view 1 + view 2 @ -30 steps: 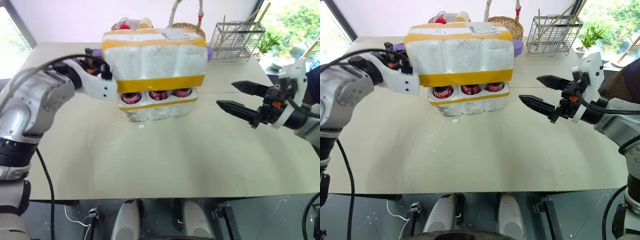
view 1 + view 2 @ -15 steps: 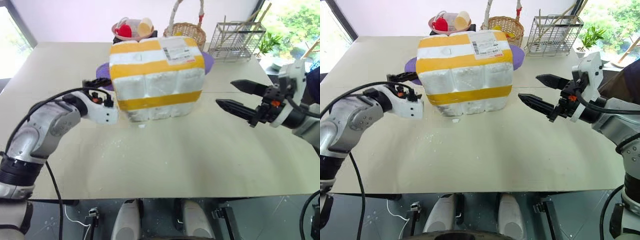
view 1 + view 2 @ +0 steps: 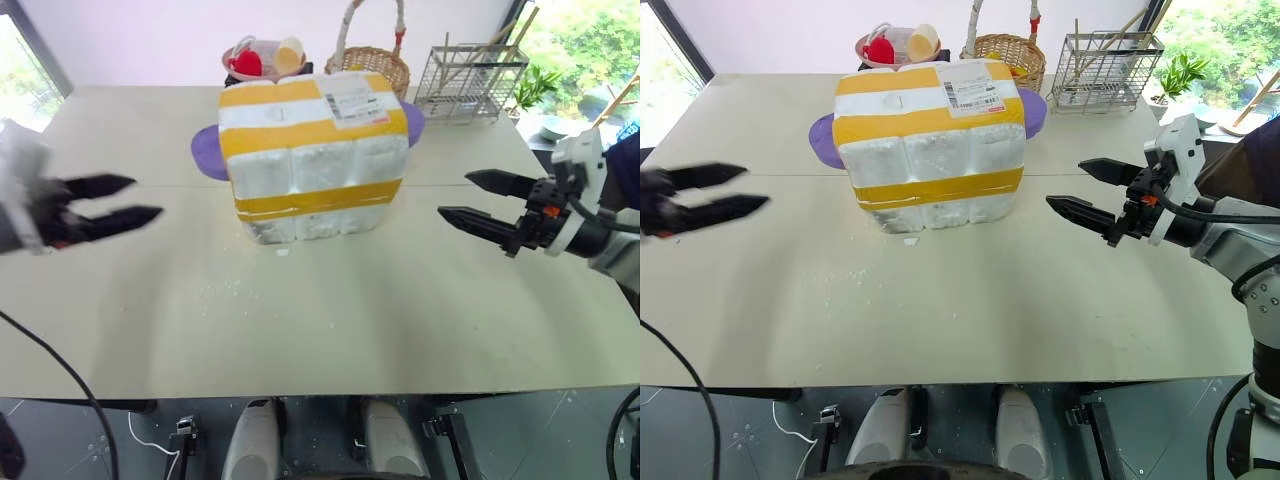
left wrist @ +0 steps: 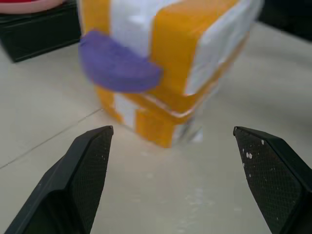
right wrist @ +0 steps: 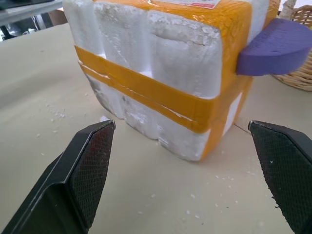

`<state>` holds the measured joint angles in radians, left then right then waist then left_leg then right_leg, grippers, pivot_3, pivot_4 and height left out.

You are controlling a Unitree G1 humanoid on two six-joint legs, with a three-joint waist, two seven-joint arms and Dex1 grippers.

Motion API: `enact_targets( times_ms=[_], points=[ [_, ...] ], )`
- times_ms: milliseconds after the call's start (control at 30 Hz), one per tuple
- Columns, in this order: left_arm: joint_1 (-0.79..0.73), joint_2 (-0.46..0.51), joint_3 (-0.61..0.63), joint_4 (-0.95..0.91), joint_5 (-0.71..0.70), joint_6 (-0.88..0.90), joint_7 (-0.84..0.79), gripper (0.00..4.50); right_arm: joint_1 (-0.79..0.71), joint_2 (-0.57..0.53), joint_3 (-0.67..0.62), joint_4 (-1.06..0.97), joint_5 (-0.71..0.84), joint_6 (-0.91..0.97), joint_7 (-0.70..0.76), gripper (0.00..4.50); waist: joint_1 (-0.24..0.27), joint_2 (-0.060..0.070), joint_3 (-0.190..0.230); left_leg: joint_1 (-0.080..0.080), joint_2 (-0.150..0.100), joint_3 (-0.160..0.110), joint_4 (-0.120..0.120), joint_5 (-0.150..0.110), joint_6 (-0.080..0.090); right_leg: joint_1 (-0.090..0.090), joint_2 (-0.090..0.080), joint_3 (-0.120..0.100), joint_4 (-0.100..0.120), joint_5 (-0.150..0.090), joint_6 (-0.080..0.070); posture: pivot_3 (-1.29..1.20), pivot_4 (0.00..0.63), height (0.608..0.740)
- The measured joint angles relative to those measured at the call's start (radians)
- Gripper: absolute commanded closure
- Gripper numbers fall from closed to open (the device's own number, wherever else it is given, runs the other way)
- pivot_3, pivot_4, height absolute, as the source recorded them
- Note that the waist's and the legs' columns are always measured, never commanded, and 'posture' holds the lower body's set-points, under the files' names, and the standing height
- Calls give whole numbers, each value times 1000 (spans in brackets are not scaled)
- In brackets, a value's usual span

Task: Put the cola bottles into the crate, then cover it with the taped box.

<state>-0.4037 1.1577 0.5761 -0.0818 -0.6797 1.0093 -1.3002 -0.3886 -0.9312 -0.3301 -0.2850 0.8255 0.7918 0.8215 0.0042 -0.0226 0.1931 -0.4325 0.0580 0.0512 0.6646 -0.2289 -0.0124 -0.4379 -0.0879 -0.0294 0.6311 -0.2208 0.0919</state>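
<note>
The left claw (image 3: 125, 198) hangs open over the counter (image 3: 330, 320), its two black fingers (image 4: 90, 168) spread wide and holding nothing, well apart from anything. The right claw (image 3: 478, 200) is likewise open and empty, pointing level across the counter toward the left claw. Between the two claws, somewhat farther from the robot, the box (image 3: 315, 155) sits flat on the counter, its wide yellow tape bands running around it and a white shipping label on top. It stands clear of both claws. At its base a thin line shows where it meets the crate (image 5: 146, 124) underneath, which it covers almost wholly; the bottles are hidden inside. White crumbs lie scattered on the counter just in front of the box. A purple handle (image 3: 207, 155) pokes out from the box on either side. Beyond the box, farther from both claws, stand a wicker basket (image 3: 372, 62), a pink bowl (image 3: 262, 60) with small items, and, past the right claw, a wire rack (image 3: 470, 80).
</note>
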Motion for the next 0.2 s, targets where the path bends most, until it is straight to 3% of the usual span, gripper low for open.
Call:
enact_targets(
  times_ms=[200],
  points=[
    [-25,98,-81,141,-31,-26,-105,377,-66,-10,19,55,-26,-5,51,0,0,1,0,5,1,0,-2,0,0,2,1,0,1,-1,-2,0,150,740]
  ],
)
